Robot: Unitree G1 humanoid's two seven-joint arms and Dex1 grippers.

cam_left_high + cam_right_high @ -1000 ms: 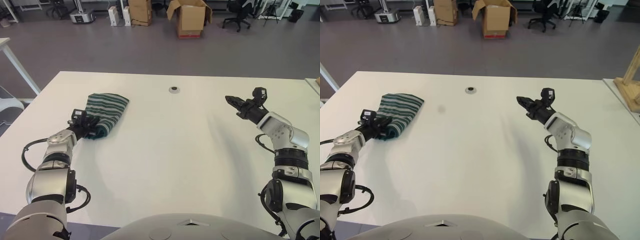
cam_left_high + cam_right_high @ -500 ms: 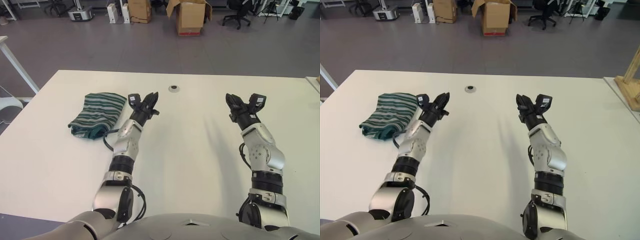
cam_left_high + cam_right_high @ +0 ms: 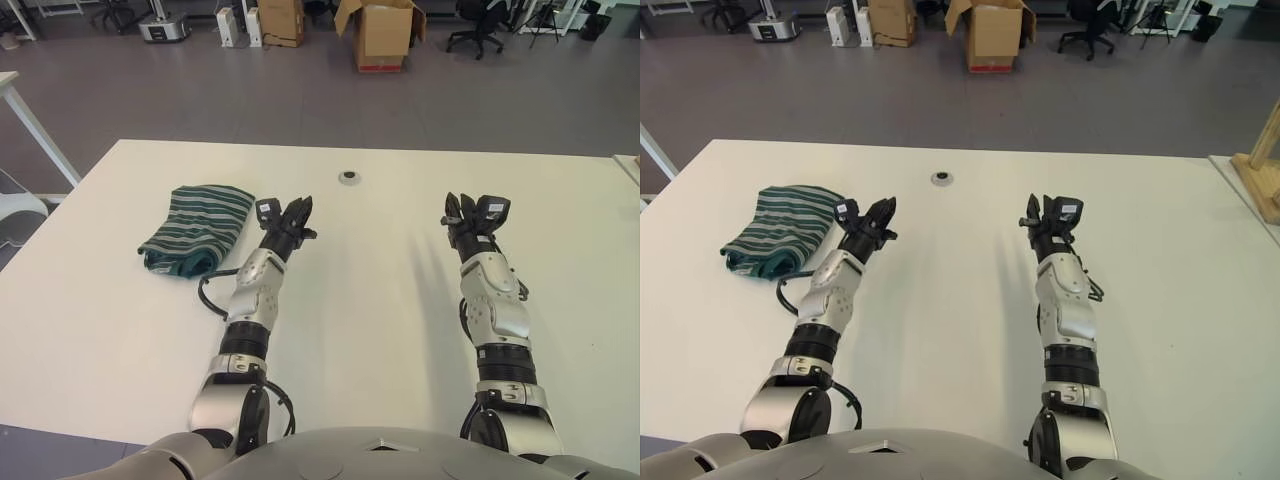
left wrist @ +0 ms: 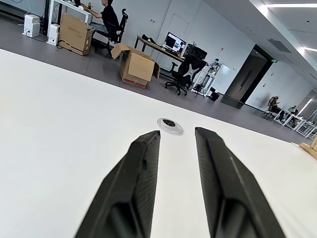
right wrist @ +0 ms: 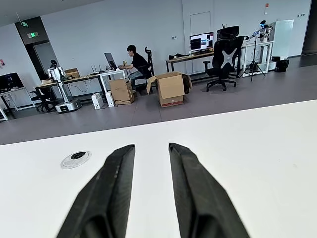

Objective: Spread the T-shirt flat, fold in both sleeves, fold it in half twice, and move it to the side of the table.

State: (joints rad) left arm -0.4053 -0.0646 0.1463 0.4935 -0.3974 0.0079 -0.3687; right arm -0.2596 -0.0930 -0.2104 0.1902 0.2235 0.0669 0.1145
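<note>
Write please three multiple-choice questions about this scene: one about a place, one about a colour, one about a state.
1. Where on the table does the T-shirt lie?
A. on the robot's left side
B. in the middle
C. on the robot's right side

2. Which colours does the T-shirt have?
A. red and black
B. green with white stripes
C. plain yellow

3. What is the state of the left pincer?
A. shut on the T-shirt
B. open and empty
C. shut on a cup

Answers:
1 A, it lies folded beside the left arm, toward the table's left edge.
2 B, the head views show the stripes.
3 B, its fingers stand apart with nothing between them.
</note>
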